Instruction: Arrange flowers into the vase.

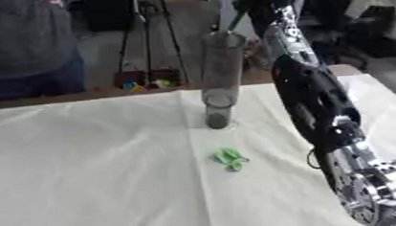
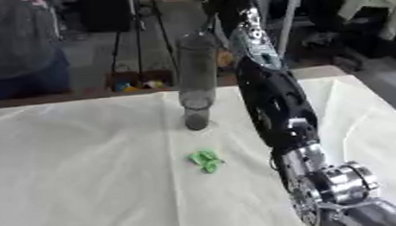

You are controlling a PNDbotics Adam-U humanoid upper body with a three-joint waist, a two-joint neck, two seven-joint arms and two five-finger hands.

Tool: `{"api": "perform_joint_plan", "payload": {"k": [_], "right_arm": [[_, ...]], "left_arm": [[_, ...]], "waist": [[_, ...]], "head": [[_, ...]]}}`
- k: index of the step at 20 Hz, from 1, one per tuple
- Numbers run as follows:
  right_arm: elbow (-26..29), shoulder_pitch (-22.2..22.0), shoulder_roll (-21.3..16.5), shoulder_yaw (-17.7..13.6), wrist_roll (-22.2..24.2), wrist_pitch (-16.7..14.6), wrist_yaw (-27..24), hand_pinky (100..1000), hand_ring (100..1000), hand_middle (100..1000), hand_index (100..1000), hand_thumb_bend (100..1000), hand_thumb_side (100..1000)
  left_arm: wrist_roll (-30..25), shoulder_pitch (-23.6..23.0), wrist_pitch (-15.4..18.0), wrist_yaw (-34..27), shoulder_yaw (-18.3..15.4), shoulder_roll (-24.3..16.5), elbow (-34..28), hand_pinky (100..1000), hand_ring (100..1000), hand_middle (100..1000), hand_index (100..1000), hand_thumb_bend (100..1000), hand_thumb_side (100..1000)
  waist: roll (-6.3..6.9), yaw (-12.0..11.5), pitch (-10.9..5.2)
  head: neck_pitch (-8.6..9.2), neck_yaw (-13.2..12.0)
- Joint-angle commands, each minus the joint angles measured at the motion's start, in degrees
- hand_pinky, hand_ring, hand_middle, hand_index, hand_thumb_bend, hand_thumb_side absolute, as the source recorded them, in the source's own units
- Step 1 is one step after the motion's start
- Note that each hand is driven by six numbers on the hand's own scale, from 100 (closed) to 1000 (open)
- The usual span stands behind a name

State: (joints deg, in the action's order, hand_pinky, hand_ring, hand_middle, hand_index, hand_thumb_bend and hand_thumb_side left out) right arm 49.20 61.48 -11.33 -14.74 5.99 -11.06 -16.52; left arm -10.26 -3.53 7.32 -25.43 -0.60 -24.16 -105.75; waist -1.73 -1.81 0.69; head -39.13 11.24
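The right arm [image 1: 314, 95] is raised from the near right corner up over the far middle of the table, and the right hand [image 1: 259, 2] is seen above the mouth of the vase [image 1: 222, 80], dark against a dark background; whether its fingers are curled or straight cannot be told. A thin green stem [image 1: 237, 21] is seen slanting down from the hand towards the rim; it looks to be held there, though the grip itself is not shown. The vase, a tall clear tube, is stood upright on the white cloth [image 1: 86, 163] at the far middle; a small green scrap, perhaps a leaf [image 1: 230, 159], is left lying on the cloth near the vase's foot, apart from it. The left hand is not seen in either view.

The step is judged to be the lowering of the stem into the tube; the stem's end is best centred over the opening first; the drop should be kept straight, so the narrow vase is not nudged or tipped; release is best delayed until the stem is well inside.
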Motion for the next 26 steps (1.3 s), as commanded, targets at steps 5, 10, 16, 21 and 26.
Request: {"api": "perform_joint_plan", "payload": {"k": [5,10,16,21,26], "right_arm": [[0.12,1.04,-1.84,-0.55,-0.33,-0.03,1.82,100,100,100,100,100,961],[-0.28,1.17,-1.87,-0.47,-0.16,0.2,2.71,100,100,100,100,100,969],[-0.65,1.27,-1.87,-0.53,-0.07,0.21,3.41,100,100,100,100,100,969],[-1.7,1.23,-2.02,-0.67,-1.24,0.63,5.69,100,100,100,100,100,1000],[-1.94,1.2,-1.98,-0.59,-2.55,0.7,9.17,100,100,100,100,100,1000]], "left_arm": [[-0.01,0.23,0.31,0.06,-0.4,-0.43,-0.64,546,425,310,593,644,991],[-0.04,0.22,0.3,0.05,-0.39,-0.42,-0.61,545,425,310,593,644,992],[-0.04,0.22,0.29,0.04,-0.39,-0.41,-0.6,546,425,310,593,644,992],[-0.1,0.23,0.23,0.08,-0.36,-0.37,-0.54,546,424,310,593,644,993],[-0.13,0.23,0.2,0.14,-0.34,-0.35,-0.48,546,424,310,593,644,993]], "waist": [[0.5,0.13,-0.5],[0.51,0.16,-0.5],[0.51,0.15,-0.48],[0.43,-0.04,-0.43],[0.37,-0.14,-0.4]], "head": [[1.23,0.34],[1.53,0.71],[1.6,0.83],[1.63,0.93],[1.6,0.94]]}}
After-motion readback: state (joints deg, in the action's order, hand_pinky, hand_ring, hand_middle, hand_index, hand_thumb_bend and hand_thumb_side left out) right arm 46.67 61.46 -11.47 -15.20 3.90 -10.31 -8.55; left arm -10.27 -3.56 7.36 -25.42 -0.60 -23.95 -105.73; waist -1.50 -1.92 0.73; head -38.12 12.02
